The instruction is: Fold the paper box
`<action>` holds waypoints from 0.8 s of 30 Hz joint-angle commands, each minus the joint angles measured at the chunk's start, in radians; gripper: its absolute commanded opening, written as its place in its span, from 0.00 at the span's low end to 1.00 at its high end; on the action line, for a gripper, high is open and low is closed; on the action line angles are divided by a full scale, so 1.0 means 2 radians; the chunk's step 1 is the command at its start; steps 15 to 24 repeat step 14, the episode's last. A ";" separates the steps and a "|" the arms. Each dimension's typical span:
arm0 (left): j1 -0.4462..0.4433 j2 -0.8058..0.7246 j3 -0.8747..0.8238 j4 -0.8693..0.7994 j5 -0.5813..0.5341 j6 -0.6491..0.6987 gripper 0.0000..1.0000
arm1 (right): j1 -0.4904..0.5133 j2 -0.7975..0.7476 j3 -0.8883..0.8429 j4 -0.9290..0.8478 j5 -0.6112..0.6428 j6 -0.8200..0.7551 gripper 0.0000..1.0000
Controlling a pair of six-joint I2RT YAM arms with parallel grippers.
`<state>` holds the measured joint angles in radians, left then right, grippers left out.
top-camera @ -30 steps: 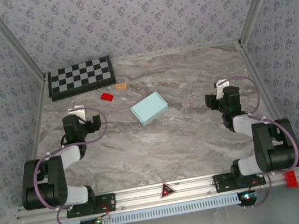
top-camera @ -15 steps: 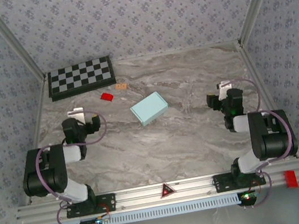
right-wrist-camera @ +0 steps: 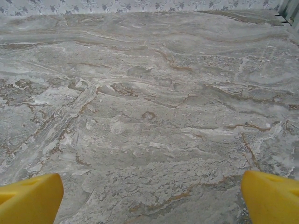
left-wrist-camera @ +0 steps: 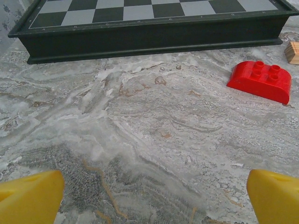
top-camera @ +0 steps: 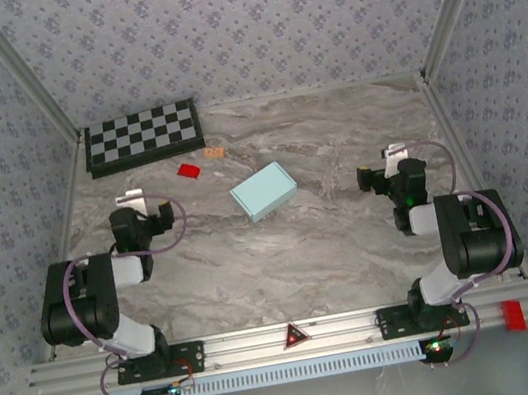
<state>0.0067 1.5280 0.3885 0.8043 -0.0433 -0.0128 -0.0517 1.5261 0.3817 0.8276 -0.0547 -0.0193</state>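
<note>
Paper box [top-camera: 264, 193] central on table [top-camera: 333, 247]; block [top-camera: 189, 170] and checkerboard [top-camera: 142, 137] behind, to its left.

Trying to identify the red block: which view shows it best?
Left wrist: the red block is close and sharp, its studs clear, lying near the checkerboard. The top view gives it as a tiny red patch near that board.

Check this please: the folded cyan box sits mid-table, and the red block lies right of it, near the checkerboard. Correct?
No. The red block lies left of the paper box, near the checkerboard; the top external view shows it. The rest holds.
</note>
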 commanded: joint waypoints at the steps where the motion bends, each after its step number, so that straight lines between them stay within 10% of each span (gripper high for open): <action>1: 0.004 0.003 0.013 0.004 -0.005 -0.008 1.00 | 0.002 0.004 0.001 0.012 0.016 -0.003 1.00; 24: 0.005 0.003 0.014 0.003 -0.002 -0.009 1.00 | 0.002 0.004 0.000 0.012 0.014 -0.002 1.00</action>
